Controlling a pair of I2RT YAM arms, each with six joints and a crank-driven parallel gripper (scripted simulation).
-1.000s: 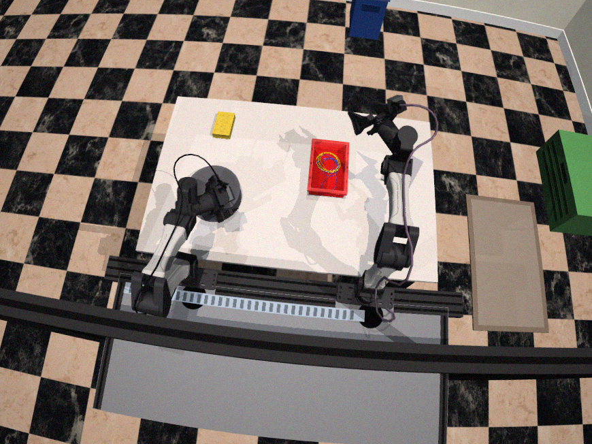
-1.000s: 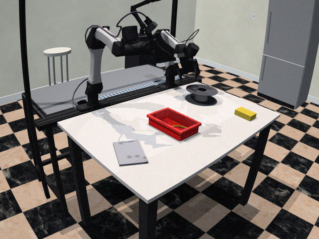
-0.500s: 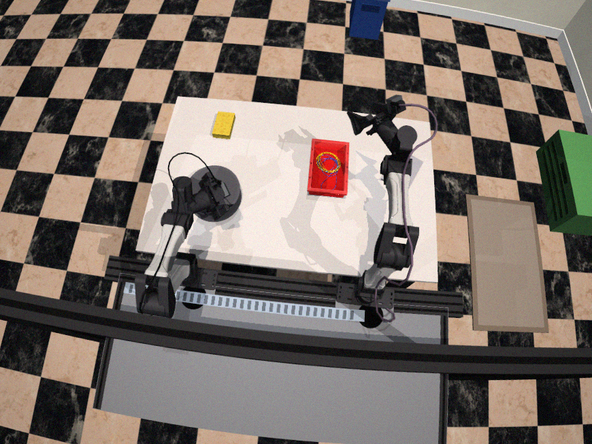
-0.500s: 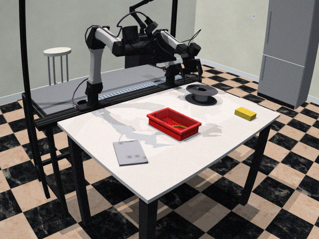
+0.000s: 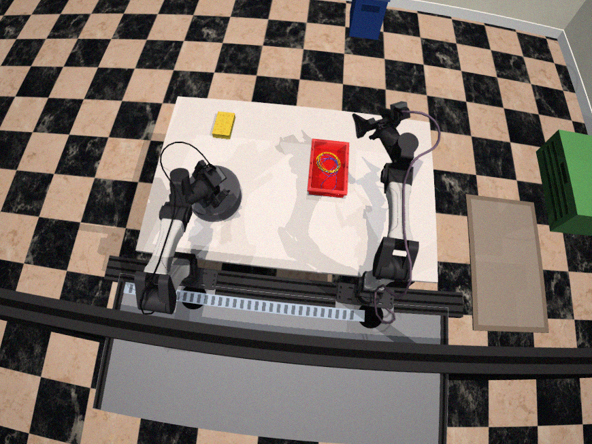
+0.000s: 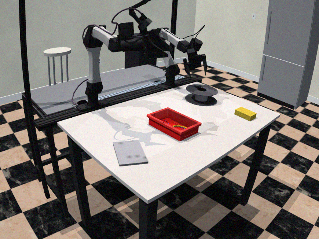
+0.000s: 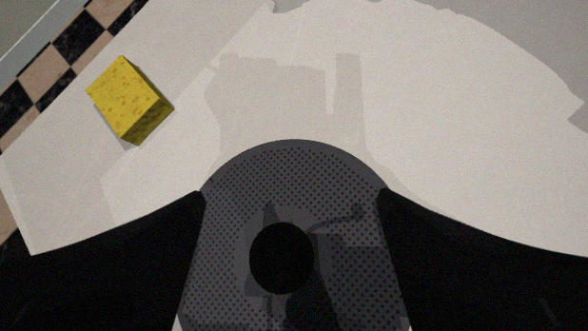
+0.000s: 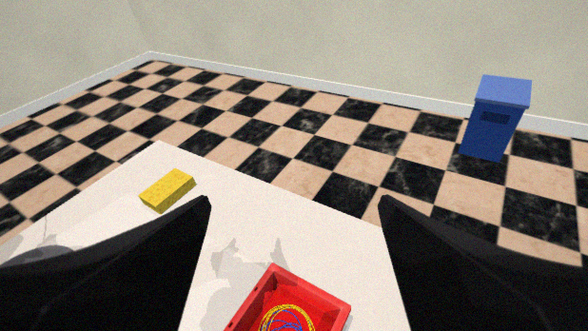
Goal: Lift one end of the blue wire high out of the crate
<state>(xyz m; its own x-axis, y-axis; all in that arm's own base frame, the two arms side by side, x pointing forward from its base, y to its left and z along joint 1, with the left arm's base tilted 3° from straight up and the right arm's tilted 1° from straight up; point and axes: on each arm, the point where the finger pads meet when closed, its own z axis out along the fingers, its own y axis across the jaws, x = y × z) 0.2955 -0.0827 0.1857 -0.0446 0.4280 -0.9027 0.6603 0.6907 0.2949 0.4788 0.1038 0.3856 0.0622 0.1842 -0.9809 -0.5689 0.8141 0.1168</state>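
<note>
hovering open over the dark spool, left gripper seems misplaced for the blue wire, in the crate near top-view three o'clock; right gripper gapes, empty.
</note>
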